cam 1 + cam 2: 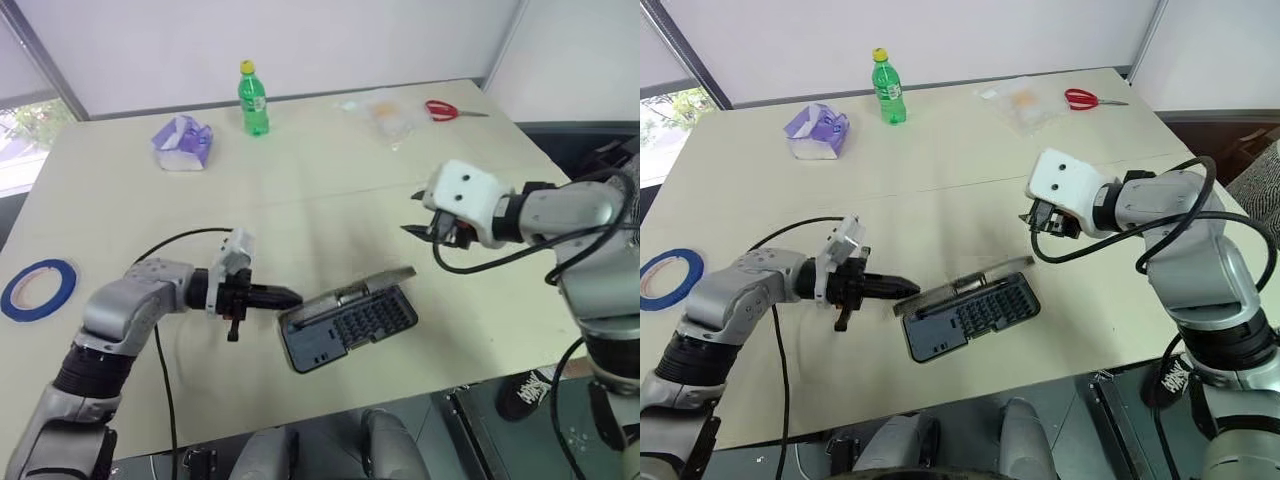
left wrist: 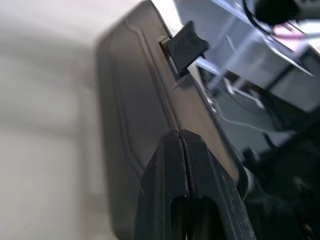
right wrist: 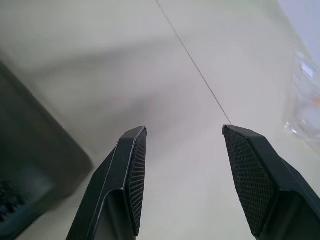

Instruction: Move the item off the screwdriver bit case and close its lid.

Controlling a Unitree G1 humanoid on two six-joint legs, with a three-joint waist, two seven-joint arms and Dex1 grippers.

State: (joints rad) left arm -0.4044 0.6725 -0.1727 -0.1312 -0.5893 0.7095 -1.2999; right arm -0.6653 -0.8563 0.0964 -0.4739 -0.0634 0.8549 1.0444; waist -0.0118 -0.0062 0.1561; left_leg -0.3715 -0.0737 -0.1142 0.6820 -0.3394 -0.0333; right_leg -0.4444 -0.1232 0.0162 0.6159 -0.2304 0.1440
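The cream table (image 1: pixel 330 190) spans most of the left eye view. The screwdriver bit case (image 1: pixel 350 325) lies open at lower centre, its dark grey tray showing rows of small bits. The lid (image 1: pixel 345 295) is raised partway along the tray's far edge, neither flat open nor shut; its black latch (image 2: pixel 186 45) shows in the left wrist view.

My right gripper (image 1: pixel 430 222) hangs above the table at centre right, well apart from the case, with its fingers (image 3: pixel 131 175) spread and nothing between them.

My left gripper (image 1: pixel 285 297) sits at lower centre-left, its fingers (image 2: pixel 182 165) pressed together, with their tips at the lid's left end.

Further items: a roll of blue tape (image 1: pixel 38 287) at the left edge, a purple packet (image 1: pixel 181 141) upper left, a green bottle (image 1: pixel 253 98) upper centre, a clear plastic bag (image 1: pixel 385 115) and red scissors (image 1: pixel 448 110) upper right.
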